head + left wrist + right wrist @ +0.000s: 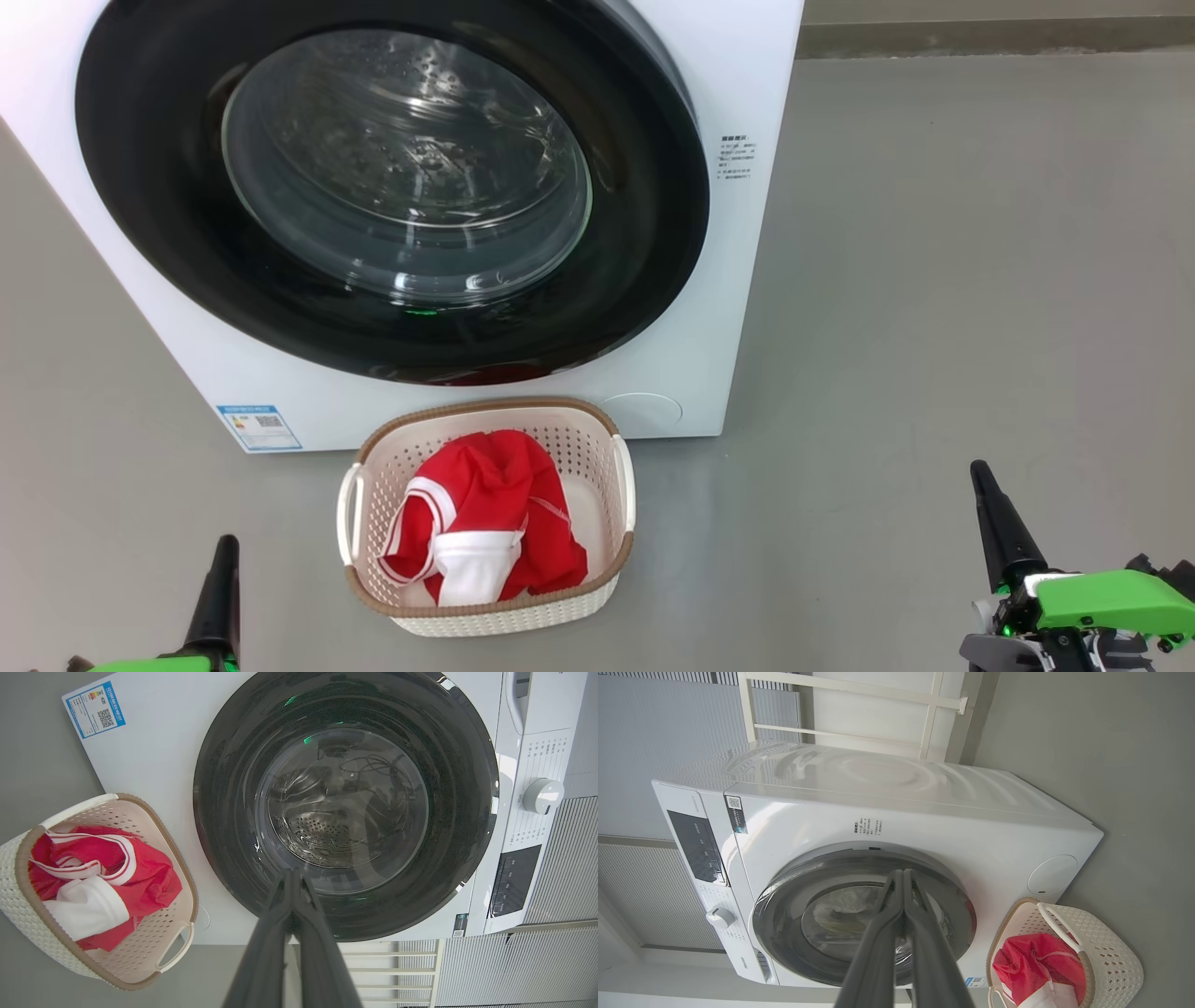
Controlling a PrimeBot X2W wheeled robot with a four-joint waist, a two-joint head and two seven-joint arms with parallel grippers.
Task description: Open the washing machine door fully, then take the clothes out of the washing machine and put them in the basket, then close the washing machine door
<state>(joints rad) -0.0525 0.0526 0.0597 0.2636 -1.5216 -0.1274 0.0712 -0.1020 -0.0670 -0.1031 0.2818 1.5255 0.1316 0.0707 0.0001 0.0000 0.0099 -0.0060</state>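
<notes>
One washing machine [747,308]; its one washing machine door [644,224] sat shut against the front. One basket [485,408] stood on the floor just before the machine, below the door. The clothes [499,523] lay inside it as one red-and-white heap; number of garments unclear. Two grippers, left gripper [292,875] and right gripper [903,873], faced the machine, well apart from it, each with fingers pressed together, empty.

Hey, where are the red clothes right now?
In the head view the clothes lie inside the basket, low and centre, on the floor just in front of the washer, below its door.
</notes>
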